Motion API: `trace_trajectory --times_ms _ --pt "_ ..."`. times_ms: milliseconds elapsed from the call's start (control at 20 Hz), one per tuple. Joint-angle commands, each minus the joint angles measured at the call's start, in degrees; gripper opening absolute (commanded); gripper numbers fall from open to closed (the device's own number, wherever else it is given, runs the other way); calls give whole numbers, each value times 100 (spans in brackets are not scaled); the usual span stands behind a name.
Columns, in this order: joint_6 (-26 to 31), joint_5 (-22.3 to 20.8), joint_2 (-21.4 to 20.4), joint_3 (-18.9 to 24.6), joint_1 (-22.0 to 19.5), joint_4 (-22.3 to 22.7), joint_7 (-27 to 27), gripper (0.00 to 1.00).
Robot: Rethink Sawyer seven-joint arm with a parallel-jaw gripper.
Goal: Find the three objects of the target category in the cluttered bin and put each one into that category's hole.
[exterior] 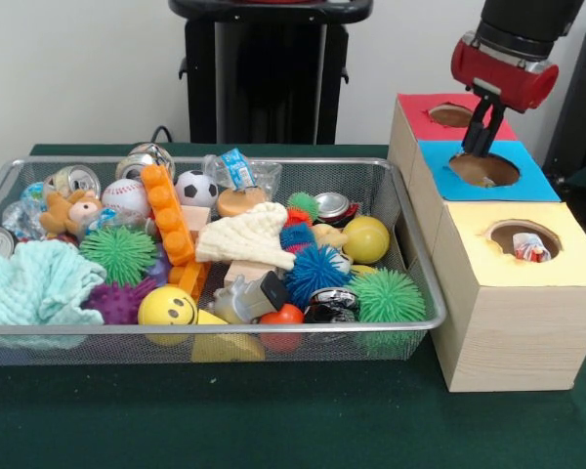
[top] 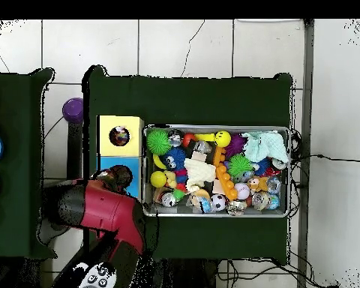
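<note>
The wire mesh bin [exterior: 410, 234] is full of mixed toys; it also shows in the overhead view [top: 217, 127]. I see no dotted fabric pieces among the clutter. The yellow-topped box [exterior: 576, 259] stands nearest the camera, to the right of the bin. Its round hole [exterior: 523, 238] shows a whitish piece with red marks [exterior: 532, 251] inside. My gripper [exterior: 481, 147] hangs just above the blue-topped box's hole [exterior: 483, 170], with nothing visibly held. In the overhead view the red arm [top: 108, 210] covers the gripper; the yellow box [top: 104, 124] and its hole [top: 119, 136] lie beyond it.
The blue-topped box [exterior: 527, 181] and the red-topped box [exterior: 415, 112] stand behind the yellow one. In the bin lie a cream knitted cloth [exterior: 249, 239], a teal towel [exterior: 29, 283], spiky balls, cans, an orange brick strip [exterior: 166, 215] and a smiley ball [exterior: 166, 305].
</note>
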Motion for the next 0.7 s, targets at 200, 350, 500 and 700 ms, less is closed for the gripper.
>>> trace_trajectory --times_ms 200,350,500,700 --pt "604 380 510 205 114 82 2190 0" --pt "478 354 597 295 85 2 2197 0" --pt "398 417 668 385 73 -46 2251 0" --pt "439 484 652 440 -6 -50 2236 0"
